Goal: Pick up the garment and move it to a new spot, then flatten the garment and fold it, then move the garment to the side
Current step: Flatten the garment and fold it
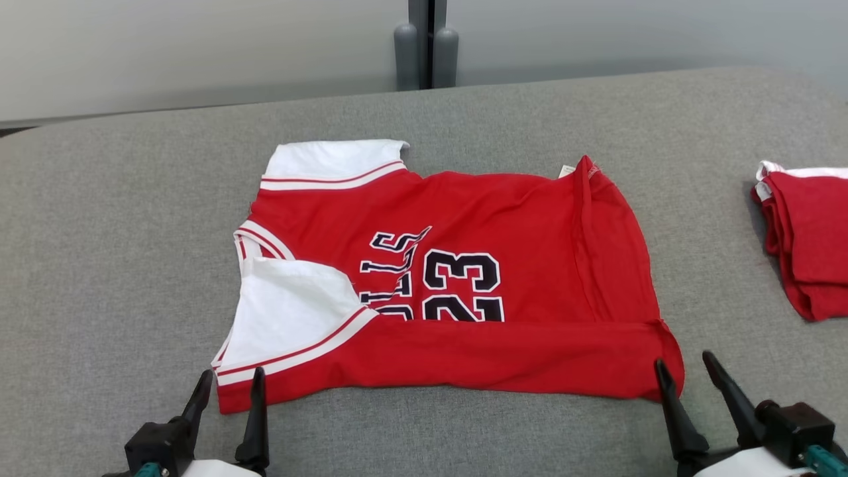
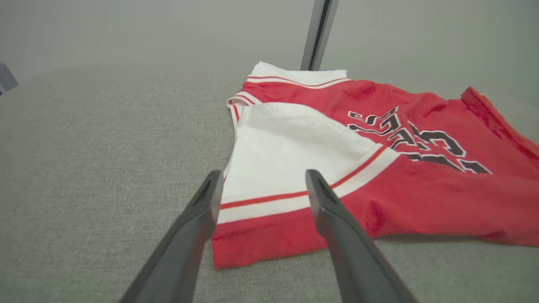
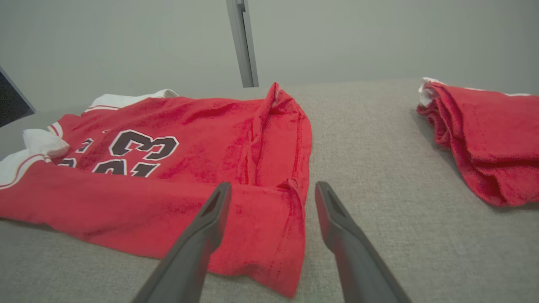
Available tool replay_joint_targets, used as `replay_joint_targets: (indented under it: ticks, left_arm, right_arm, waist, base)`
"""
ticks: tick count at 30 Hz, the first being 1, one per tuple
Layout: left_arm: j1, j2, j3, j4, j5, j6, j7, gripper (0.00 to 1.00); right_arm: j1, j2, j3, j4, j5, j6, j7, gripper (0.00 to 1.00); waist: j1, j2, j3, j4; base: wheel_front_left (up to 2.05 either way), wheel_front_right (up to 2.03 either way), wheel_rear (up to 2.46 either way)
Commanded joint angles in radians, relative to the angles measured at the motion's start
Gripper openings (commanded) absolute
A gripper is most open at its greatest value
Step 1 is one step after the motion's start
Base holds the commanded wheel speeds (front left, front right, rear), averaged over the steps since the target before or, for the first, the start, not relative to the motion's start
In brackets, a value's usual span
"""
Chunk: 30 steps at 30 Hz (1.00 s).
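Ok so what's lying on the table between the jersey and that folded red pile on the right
Just bare grey tabletop between the jersey and the folded red pile; the head view and right wrist view both show it.

The left gripper (image 1: pixel 232 372) and the right gripper (image 1: pixel 682 358) sit low and well apart, both pointing forward, jaws spread wide

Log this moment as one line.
jersey: near edge folded over | left gripper: open, at near-left corner | right gripper: open, at near-right corner
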Motion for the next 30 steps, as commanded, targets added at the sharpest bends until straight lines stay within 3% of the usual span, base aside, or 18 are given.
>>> replay_joint_targets:
  ticks: [1,11,12,13,15,24,30]
  left_arm:
    - [-0.022,0.006,0.011,0.026,-0.017,-0.004,0.006,1.0]
    - [-0.101,-0.001,0.023,0.246,-0.131,-0.077,0.055,1.0]
    - [-0.108,0.0,0.016,0.253,-0.132,-0.088,0.058,0.87]
    - [-0.112,0.001,0.01,0.258,-0.136,-0.098,0.06,0.46]
    - [-0.122,-0.003,0.006,0.261,-0.144,-0.107,0.053,0.0]
    - [-0.077,0.002,0.019,0.247,-0.19,-0.128,0.012,0.0]
    - [0.032,0.014,0.04,0.188,-0.21,-0.107,0.015,0.0]
  right_arm:
    - [-0.008,0.002,0.004,0.029,0.007,-0.001,-0.002,1.0]
    - [-0.089,0.023,0.053,0.234,0.073,-0.001,-0.024,1.0]
    - [-0.095,0.023,0.06,0.246,0.077,-0.001,-0.024,1.0]
    - [-0.1,0.022,0.066,0.256,0.081,-0.001,-0.027,1.0]
    - [-0.111,0.019,0.076,0.269,0.091,-0.001,-0.03,0.0]
    - [-0.101,-0.009,0.116,0.263,0.118,-0.001,-0.045,0.0]
    - [-0.044,-0.049,0.141,0.247,0.145,-0.001,-0.03,0.0]
  waist:
    - [0.0,-0.0001,0.02,-0.002]
    - [0.0,-0.0001,0.061,0.005]
    - [0.0,-0.0001,0.063,0.006]
    - [0.0,-0.0001,0.063,0.006]
    - [0.0,-0.0001,0.064,0.007]
    - [0.0,-0.0001,0.015,0.011]
    - [0.0,-0.0001,-0.052,0.024]
  base:
    - [0.0,0.0,0.0]
    - [0.0,0.0,0.0]
    - [0.0,0.0,0.0]
    - [0.0,0.0,0.0]
    - [0.0,0.0,0.0]
    - [0.0,0.0,0.0]
    - [0.0,0.0,0.0]
